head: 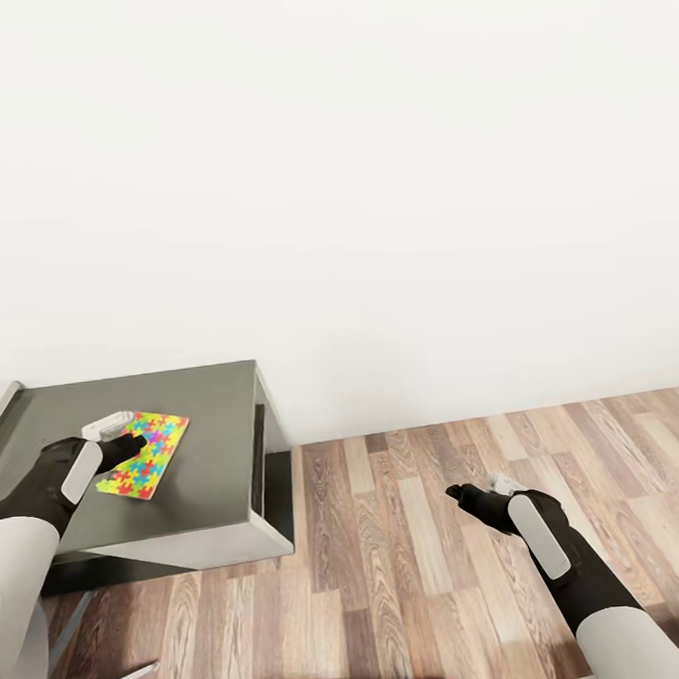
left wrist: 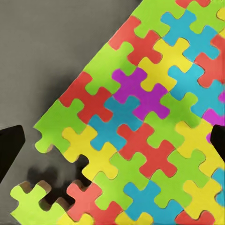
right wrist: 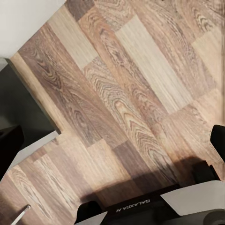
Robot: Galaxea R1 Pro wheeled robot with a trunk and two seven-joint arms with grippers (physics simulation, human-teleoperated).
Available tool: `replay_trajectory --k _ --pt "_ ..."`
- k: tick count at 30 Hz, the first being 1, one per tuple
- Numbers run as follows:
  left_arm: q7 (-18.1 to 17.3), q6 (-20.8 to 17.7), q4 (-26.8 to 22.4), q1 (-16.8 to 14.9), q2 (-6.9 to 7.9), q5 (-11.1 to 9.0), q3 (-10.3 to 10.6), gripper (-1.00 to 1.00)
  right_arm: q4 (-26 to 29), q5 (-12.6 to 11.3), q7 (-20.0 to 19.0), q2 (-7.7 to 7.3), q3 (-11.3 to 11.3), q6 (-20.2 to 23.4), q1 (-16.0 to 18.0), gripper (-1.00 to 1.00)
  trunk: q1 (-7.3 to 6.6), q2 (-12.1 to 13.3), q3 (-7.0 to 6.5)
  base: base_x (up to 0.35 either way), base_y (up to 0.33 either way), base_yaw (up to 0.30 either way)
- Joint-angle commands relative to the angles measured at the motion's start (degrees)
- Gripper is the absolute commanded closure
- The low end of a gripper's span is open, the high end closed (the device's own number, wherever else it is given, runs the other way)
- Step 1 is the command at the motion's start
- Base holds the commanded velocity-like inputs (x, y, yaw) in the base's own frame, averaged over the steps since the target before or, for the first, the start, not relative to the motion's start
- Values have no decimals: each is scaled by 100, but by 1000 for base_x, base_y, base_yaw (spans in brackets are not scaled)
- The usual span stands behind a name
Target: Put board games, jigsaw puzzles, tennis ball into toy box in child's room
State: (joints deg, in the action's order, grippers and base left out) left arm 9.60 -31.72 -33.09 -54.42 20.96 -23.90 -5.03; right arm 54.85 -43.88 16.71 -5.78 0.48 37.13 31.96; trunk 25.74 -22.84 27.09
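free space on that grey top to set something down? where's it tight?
On the table, bare grey runs right of the puzzle to the right edge, along the front edge, and behind it toward the wall. It is tight at the puzzle's left side, where the left tool sits open over it. The right tool hangs over bare floor.

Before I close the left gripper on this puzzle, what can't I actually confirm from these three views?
- Left gripper contact: in the head view the arm covers the fingers' meeting with the jigsaw puzzle; lift or touch is unclear.
- Puzzle outline: the left wrist view cuts off most of its edges.
- Table: its left part runs off the head view.
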Motion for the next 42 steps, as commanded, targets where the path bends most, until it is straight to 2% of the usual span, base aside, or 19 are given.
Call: replay_trajectory --k 1,20,26,33,42 --pt "26 -18 250 4 -4 -183 6 -100 8 -60 51 -2 5 14 3 -100 5 -8 10 0 -178 0" --pt "16 -23 250 2 -13 -185 11 -100 16 -58 51 -2 9 5 3 -100 5 -8 10 1 -150 0" --pt "18 -21 250 5 -13 -185 5 -100 17 -52 51 -3 10 -2 3 -100 5 -8 10 131 -114 0" --pt "18 -21 250 4 -13 -185 3 -100 12 -59 44 -10 14 -187 3 -100 5 -8 10 35 -31 0" --pt "16 -22 250 2 -13 -185 2 -100 8 -60 43 -11 14 -222 3 -100 5 -8 10 1 -1 0"
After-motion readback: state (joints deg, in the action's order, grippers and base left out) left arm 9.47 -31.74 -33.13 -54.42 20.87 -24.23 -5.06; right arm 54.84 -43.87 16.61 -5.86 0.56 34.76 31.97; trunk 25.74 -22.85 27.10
